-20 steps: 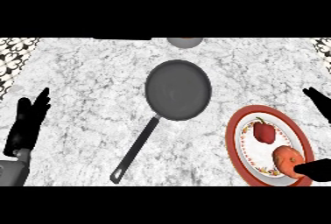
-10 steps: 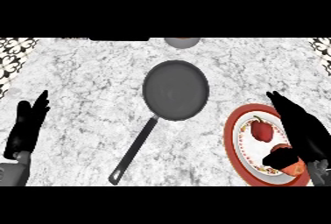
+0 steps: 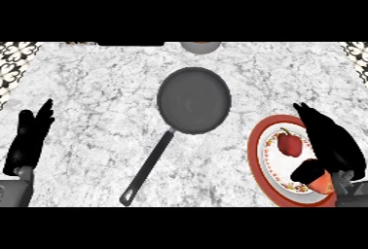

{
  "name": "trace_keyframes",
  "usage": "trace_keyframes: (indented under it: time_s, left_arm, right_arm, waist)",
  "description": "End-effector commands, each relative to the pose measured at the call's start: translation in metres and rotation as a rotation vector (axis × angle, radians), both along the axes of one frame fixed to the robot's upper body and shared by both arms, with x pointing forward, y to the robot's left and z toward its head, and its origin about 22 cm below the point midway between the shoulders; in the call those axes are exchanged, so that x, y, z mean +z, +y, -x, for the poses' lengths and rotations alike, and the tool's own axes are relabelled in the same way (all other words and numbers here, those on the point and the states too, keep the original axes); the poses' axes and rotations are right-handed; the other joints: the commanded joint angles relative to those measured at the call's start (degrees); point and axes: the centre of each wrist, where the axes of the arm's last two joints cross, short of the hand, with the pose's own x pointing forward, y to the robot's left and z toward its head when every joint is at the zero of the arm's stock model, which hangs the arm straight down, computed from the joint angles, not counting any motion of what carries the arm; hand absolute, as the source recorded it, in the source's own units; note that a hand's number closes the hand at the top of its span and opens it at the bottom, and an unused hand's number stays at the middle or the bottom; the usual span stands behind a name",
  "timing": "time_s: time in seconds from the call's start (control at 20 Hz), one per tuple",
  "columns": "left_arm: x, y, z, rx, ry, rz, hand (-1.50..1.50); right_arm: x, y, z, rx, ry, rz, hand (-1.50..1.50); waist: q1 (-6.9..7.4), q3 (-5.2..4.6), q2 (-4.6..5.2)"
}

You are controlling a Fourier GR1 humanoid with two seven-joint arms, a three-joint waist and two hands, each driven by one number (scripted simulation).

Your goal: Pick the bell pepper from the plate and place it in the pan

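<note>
A red bell pepper (image 3: 289,144) lies on a red-rimmed white plate (image 3: 259,160) at the counter's right. My right hand (image 3: 332,143) hovers over the plate's right side with straight fingers and its thumb low beside the pepper, holding nothing. It hides part of the plate. An empty dark pan (image 3: 194,100) sits at the counter's middle, with its long handle (image 3: 149,168) running toward the lower left. My left hand (image 3: 30,138) rests open at the left edge, fingers up.
A grey round object (image 3: 200,47) shows at the counter's far edge behind the pan. Patterned tiles (image 3: 14,56) border the top corners. An orange patch (image 3: 321,184) sits at the plate's lower right by my thumb.
My right hand has moved left from the right edge and now sits over the plate's right side, close to the pepper. The left hand, pan and pepper have stayed put.
</note>
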Motion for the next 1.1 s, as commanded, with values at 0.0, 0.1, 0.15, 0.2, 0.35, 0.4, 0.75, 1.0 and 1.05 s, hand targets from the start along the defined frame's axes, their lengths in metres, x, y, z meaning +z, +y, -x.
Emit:
trace_keyframes:
  time_s: [0.0, 0.1, 0.15, 0.2, 0.35, 0.4, 0.75, 1.0, 1.05]
  left_arm:
    - [-0.006, 0.013, -0.005, 0.020, 0.009, -0.001, 0.00]
    - [-0.005, -0.003, -0.010, 0.014, 0.007, 0.000, 0.00]
    - [-0.002, -0.001, -0.004, 0.006, 0.006, -0.012, 0.00]
    - [0.000, 0.004, -0.006, 0.003, 0.000, 0.012, 0.00]
    - [-0.006, 0.002, -0.008, -0.001, 0.010, 0.016, 0.00]
    - [0.018, 0.001, 0.003, -0.008, -0.005, 0.005, 0.00]
    - [-0.006, 0.008, 0.003, 0.006, 0.012, 0.009, 0.00]
    - [0.000, 0.007, -0.006, 0.012, 0.005, 0.004, 0.00]
    - [0.000, 0.010, 0.006, 0.004, 0.023, 0.004, 0.00]
  right_arm:
    - [-0.008, 0.013, -0.005, 0.012, 0.028, 0.001, -1.50]
    - [-0.008, -0.007, 0.004, 0.008, 0.025, 0.005, -1.50]
    - [-0.012, 0.014, 0.002, 0.017, 0.021, 0.026, -1.50]
    - [-0.035, 0.002, -0.007, 0.011, 0.021, 0.016, -1.50]
    - [-0.032, 0.016, -0.011, 0.000, 0.012, 0.006, -1.50]
    - [-0.032, -0.011, -0.001, 0.014, -0.001, 0.009, -1.50]
    - [-0.042, 0.006, -0.012, -0.006, 0.051, -0.007, -1.50]
    - [-0.057, 0.007, -0.037, -0.027, 0.076, 0.028, -1.50]
    - [-0.066, 0.003, -0.022, -0.034, 0.080, 0.024, -1.50]
  waist:
    - [-0.10, -0.02, 0.03]
    - [-0.26, -0.01, -0.01]
    - [-0.10, -0.01, -0.02]
    - [-0.02, 0.00, 0.03]
    - [-0.08, -0.01, 0.02]
    - [-0.01, 0.01, -0.06]
    - [-0.08, -0.01, -0.02]
    - [0.05, 0.00, 0.04]
    - [0.01, 0.00, 0.00]
